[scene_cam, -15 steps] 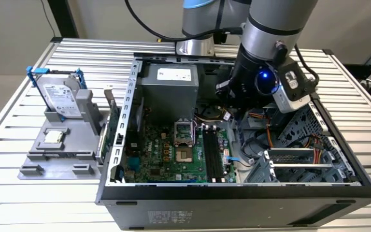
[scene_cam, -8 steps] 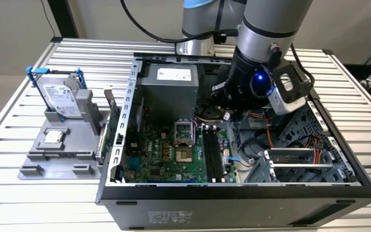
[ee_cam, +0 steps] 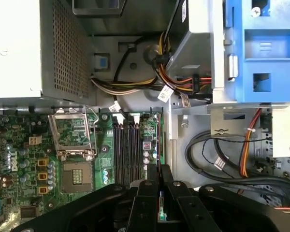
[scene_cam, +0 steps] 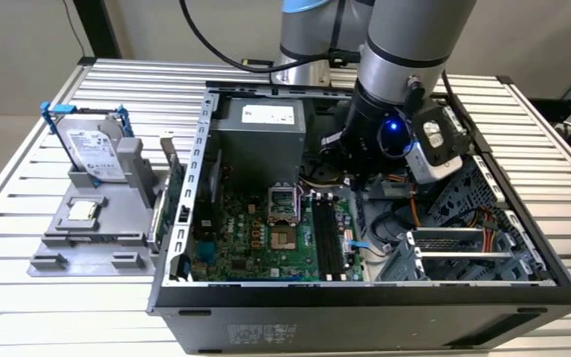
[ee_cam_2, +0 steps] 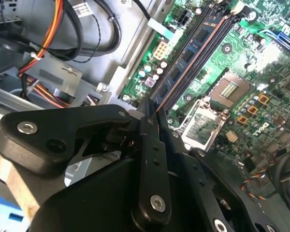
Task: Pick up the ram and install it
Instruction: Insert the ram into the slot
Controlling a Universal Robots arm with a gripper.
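My gripper [ee_cam: 159,173] is inside the open computer case [scene_cam: 181,223], low over the motherboard [scene_cam: 256,238]. Its black fingers [ee_cam_2: 146,126] are shut on the ram [ee_cam_2: 186,55], a thin dark stick with small chips that reaches out from the fingertips along the board. In the first wrist view the ram [ee_cam: 158,140] is seen edge-on, parallel to the black memory slots [ee_cam: 125,150] and just beside them. Whether it touches a slot I cannot tell. In the exterior view the arm's wrist [scene_cam: 385,126] stands above the far end of the memory slots [scene_cam: 327,234].
A grey stand [scene_cam: 92,238] at the exterior view's left carries a silver hard drive [scene_cam: 97,152] in a blue frame and a small square chip [scene_cam: 82,210]. Inside the case are the power supply [scene_cam: 265,126], the CPU socket [ee_cam: 72,137], cable bundles [ee_cam: 150,84] and a blue drive cage [ee_cam: 261,48].
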